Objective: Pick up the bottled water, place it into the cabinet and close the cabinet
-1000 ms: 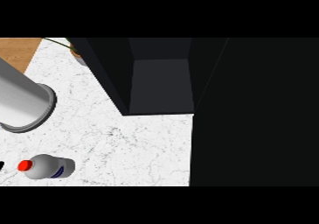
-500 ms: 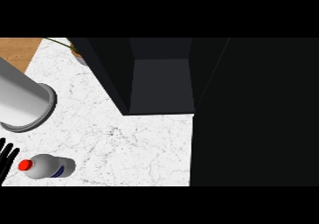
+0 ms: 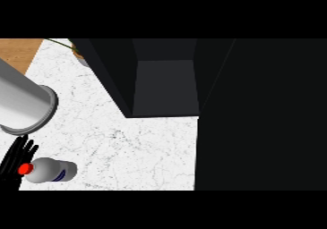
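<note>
White marble counter (image 3: 126, 147): beside the red-capped clear plastic water bottle (image 3: 50, 171), the left hand (image 3: 12, 165) spreads straight fingers, likely readying a grasp.

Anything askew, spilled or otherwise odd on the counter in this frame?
No, the bottled water stands upright near the lower left of the marble counter, red cap up, near the left hand, whose straight fingers sit beside the cap. Nothing looks spilled or damaged.
</note>
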Robot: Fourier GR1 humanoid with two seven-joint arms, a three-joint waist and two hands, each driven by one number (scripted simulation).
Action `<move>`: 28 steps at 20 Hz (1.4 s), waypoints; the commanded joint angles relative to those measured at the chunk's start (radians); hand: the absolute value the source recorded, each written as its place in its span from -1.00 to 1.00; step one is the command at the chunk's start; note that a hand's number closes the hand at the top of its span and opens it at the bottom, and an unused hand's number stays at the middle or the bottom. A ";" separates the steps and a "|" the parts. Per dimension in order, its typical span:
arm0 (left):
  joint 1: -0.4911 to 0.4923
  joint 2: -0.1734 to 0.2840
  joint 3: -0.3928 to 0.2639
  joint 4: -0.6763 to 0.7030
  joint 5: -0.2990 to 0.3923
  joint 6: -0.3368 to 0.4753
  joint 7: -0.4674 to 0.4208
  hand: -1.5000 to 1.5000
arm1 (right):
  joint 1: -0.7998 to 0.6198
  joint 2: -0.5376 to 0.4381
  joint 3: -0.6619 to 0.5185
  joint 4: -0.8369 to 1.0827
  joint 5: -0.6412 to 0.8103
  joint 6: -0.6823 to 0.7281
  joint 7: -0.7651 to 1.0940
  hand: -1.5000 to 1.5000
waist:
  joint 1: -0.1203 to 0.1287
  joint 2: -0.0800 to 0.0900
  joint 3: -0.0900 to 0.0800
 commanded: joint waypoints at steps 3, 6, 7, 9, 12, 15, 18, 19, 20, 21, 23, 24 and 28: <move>-0.076 -0.007 -0.004 0.226 -0.071 -0.003 -0.135 -1.00 | 0.073 -0.021 -0.041 -0.184 -0.213 -0.006 0.074 -1.00 | 0.002 0.001 -0.001; -0.145 -0.007 0.008 0.315 -0.102 0.044 -0.153 -1.00 | 0.064 -0.049 -0.053 -0.199 -0.228 -0.010 0.088 -1.00 | 0.001 0.004 -0.002; -0.123 0.013 0.034 0.348 -0.082 0.004 -0.220 -1.00 | 0.095 -0.018 -0.049 -0.173 -0.198 0.015 0.029 -1.00 | 0.002 0.000 -0.001; -0.128 -0.021 0.020 0.381 -0.105 0.035 -0.249 -1.00 | 0.121 -0.014 -0.049 -0.164 -0.199 0.037 0.006 -1.00 | 0.003 0.000 0.000; -0.198 -0.001 0.046 0.522 -0.061 -0.035 -0.287 -1.00 | 0.153 -0.031 -0.060 -0.176 -0.229 0.054 -0.007 -1.00 | -0.010 0.001 -0.002; -0.241 -0.025 0.025 0.578 -0.061 -0.066 -0.316 -1.00 | 0.148 -0.008 -0.032 -0.171 -0.186 0.033 -0.011 -1.00 | 0.002 0.002 -0.001; -0.229 -0.003 0.028 0.621 -0.050 -0.141 -0.367 -1.00 | 0.229 -0.022 -0.062 -0.209 -0.210 0.064 -0.031 -1.00 | -0.003 -0.001 -0.001; -0.216 0.001 0.015 0.607 -0.049 -0.176 -0.377 -1.00 | 0.195 -0.023 -0.040 -0.220 -0.219 0.023 0.004 -1.00 | 0.009 0.001 -0.001; -0.254 -0.006 0.009 0.668 -0.081 -0.145 -0.407 -1.00 | 0.197 -0.029 -0.052 -0.203 -0.210 0.045 -0.020 -1.00 | 0.003 0.002 -0.001; -0.278 0.012 0.029 0.688 -0.050 -0.180 -0.397 -1.00 | 0.223 -0.052 -0.083 -0.199 -0.250 0.071 -0.040 -1.00 | -0.003 0.001 -0.001; -0.285 0.001 0.027 0.721 -0.063 -0.174 -0.448 1.00 | 0.234 -0.036 -0.088 -0.187 -0.229 0.077 -0.066 -1.00 | 0.001 0.000 -0.001; -0.302 -0.037 0.031 0.711 -0.033 -0.168 -0.425 1.00 | 0.222 -0.015 -0.053 -0.201 -0.215 0.043 -0.055 -1.00 | 0.004 0.001 -0.001; -0.323 -0.005 0.060 0.789 0.041 -0.299 -0.423 1.00 | 0.208 -0.038 -0.059 -0.197 -0.195 0.029 -0.052 -1.00 | 0.009 0.004 -0.003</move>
